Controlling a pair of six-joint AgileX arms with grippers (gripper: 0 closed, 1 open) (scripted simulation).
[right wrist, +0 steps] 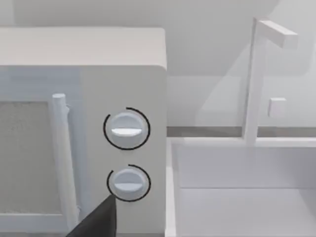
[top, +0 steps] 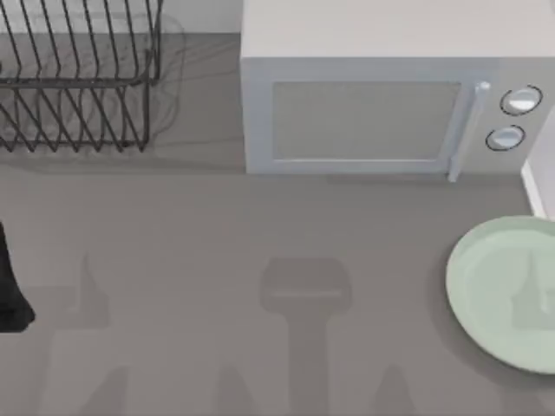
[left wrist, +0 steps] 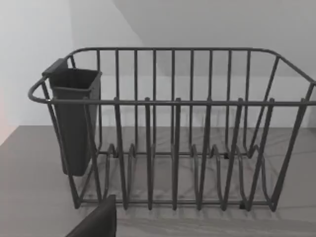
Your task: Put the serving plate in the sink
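Neither gripper's finger state can be told from these views: the left gripper [left wrist: 94, 222] appears as a single dark finger edge in the left wrist view, and the right gripper [right wrist: 96, 219] as a similar dark wedge in the right wrist view, in front of the microwave's lower corner. A dark part of the left arm [top: 10, 290] sits at the table's far left edge in the top view, well apart from the plate.

The large, round, flat, pale mint-green serving plate [top: 503, 290] lies flat on the grey table [top: 217, 260] at its right side, partly cut off by the right edge of the top view, with faint shadows falling across it. Nothing touches it. Just behind it, a thin straight white rim of the sink [top: 536, 192] shows beside the microwave's right end; in the right wrist view the sink [right wrist: 237, 197] is a sunken white basin directly next to the microwave, with a white angular faucet [right wrist: 256, 84] rising behind it.

The grey-white box-shaped microwave [top: 373, 95] stands at the back of the table, its vertical handle and two round knobs [top: 513, 117] on the right part of its front.

Farther left, at the back left corner, stands a dark wire dish rack [top: 78, 74]. The left wrist view shows the rack [left wrist: 187, 138] with a dark rectangular utensil cup [left wrist: 74, 118] hung on one end.
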